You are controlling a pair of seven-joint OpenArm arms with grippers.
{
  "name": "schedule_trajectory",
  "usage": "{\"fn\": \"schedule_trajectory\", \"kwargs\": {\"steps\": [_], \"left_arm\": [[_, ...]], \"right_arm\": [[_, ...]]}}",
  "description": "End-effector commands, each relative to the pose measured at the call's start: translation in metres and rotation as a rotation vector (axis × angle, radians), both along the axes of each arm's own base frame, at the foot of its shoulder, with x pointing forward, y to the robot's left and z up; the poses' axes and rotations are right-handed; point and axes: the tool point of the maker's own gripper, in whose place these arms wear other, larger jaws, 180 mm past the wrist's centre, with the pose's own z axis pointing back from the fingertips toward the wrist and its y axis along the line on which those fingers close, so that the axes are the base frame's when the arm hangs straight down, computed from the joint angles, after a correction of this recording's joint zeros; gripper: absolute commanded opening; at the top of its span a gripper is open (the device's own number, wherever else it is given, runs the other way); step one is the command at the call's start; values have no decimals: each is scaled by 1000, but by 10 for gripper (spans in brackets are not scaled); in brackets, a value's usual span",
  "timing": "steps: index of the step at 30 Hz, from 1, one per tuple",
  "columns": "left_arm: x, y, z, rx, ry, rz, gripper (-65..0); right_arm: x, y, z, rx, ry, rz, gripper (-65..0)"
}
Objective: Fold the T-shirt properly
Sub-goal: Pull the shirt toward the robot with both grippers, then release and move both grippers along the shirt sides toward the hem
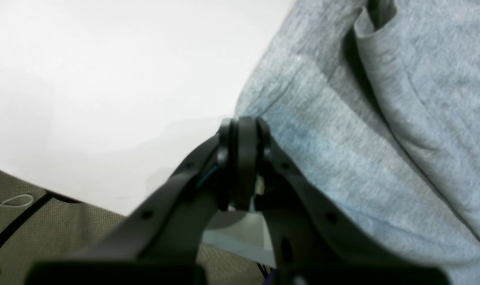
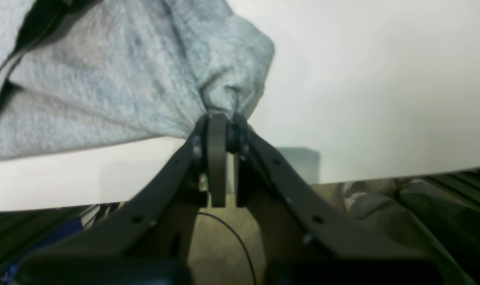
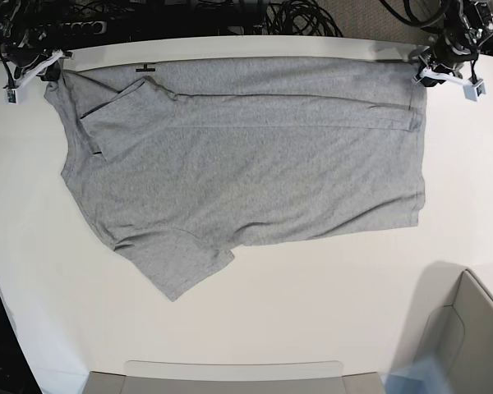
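Note:
The light-grey T-shirt (image 3: pixel 246 164) lies spread on the white table (image 3: pixel 312 312), plain side up, with one sleeve folded over near the far left. In the base view my right gripper (image 3: pixel 51 74) is at the shirt's far-left corner and my left gripper (image 3: pixel 423 74) at its far-right corner. The right wrist view shows the right gripper (image 2: pixel 222 122) shut on a bunched tip of T-shirt (image 2: pixel 105 79) cloth. In the left wrist view the left gripper (image 1: pixel 244 126) is shut on the T-shirt (image 1: pixel 362 138) at its edge, well above the tabletop.
Both grippers are near the table's far edge, with dark cables (image 3: pixel 296 16) behind it. A grey bin (image 3: pixel 468 336) stands at the near right. A flat grey tray edge (image 3: pixel 230 377) runs along the near side. Carpet floor (image 1: pixel 34 221) shows past the table edge.

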Motion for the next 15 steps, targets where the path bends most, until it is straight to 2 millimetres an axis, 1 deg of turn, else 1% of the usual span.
{"fn": "schedule_trajectory", "kwargs": {"steps": [1, 2, 3, 5, 6, 8, 10, 15], "left_arm": [[2, 9, 9, 40, -5, -7, -650], [6, 8, 13, 48, -19, -16, -650], [10, 7, 18, 56, -33, -23, -642], [12, 5, 27, 74, -51, -41, -586], [14, 4, 31, 82, -59, -50, -569], [18, 2, 40, 97, -78, -66, -562], [21, 1, 45, 105, -90, -76, -562], [26, -2, 52, 116, -111, -89, -562]], "right_arm": [[6, -3, 9, -17, -27, 17, -650], [3, -2, 8, -16, -21, 19, -637], [3, -2, 7, -16, -19, 19, -605], [4, 1, 10, -16, -29, 23, -539], [6, 3, 12, -17, -38, 26, -514], [12, 7, 22, -29, -70, 41, -477], [12, 12, 27, -35, -80, 52, -465], [17, 17, 40, -59, -114, 79, -465]]}}
